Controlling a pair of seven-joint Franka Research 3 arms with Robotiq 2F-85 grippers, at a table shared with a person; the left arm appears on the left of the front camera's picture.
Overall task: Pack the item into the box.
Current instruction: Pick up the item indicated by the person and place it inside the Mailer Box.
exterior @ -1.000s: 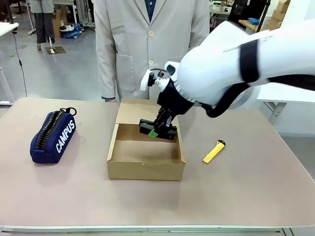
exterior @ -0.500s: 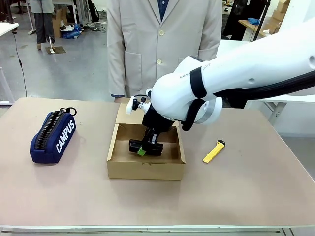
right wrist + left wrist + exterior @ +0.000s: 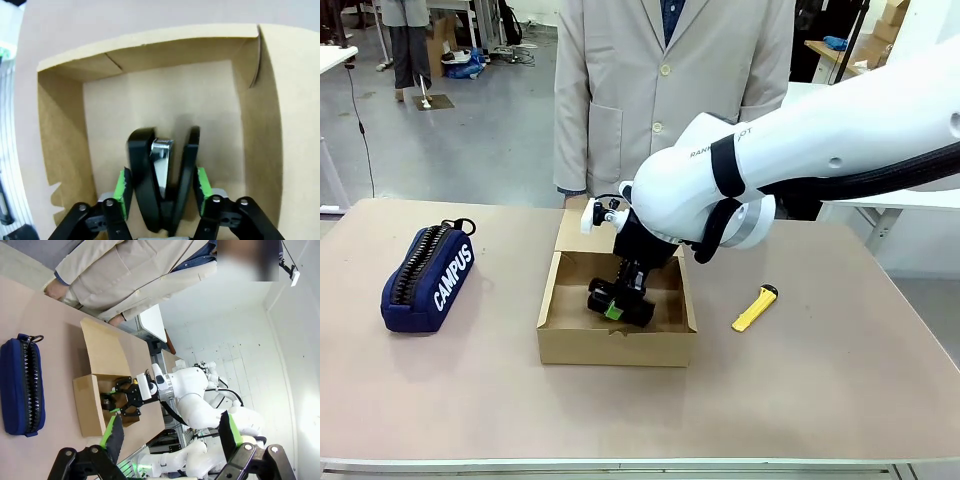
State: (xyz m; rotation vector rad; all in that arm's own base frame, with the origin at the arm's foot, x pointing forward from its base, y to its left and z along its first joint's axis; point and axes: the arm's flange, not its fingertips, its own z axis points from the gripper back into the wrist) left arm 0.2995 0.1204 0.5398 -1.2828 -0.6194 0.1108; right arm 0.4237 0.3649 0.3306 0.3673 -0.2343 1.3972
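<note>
Your right hand [image 3: 161, 189] is down inside the shallow brown cardboard box [image 3: 615, 350]. Its green pads [image 3: 121, 187] lie against both long sides of the small black wedge-shaped item [image 3: 142, 180], and the jaws are part-way closed, gripping it. The item hangs low over the box floor, near the middle, with its nose pointing along the fingers. You cannot tell whether it touches the cardboard yet.

Gripping across the narrow width probably keeps the item from twisting, and it leaves the fingers clear of the box walls. The hinged lid flap [image 3: 585, 225] lies back on the far side, so the opening is free for the set-down.

The white right arm reaches across from the right with its wrist tipped steeply down over the box, just in front of the person in the beige coat [image 3: 670, 90]. Your left hand [image 3: 170, 432] hangs high and well away from the bench [image 3: 820, 400]. Its fingers are spread wide with nothing between them.
</note>
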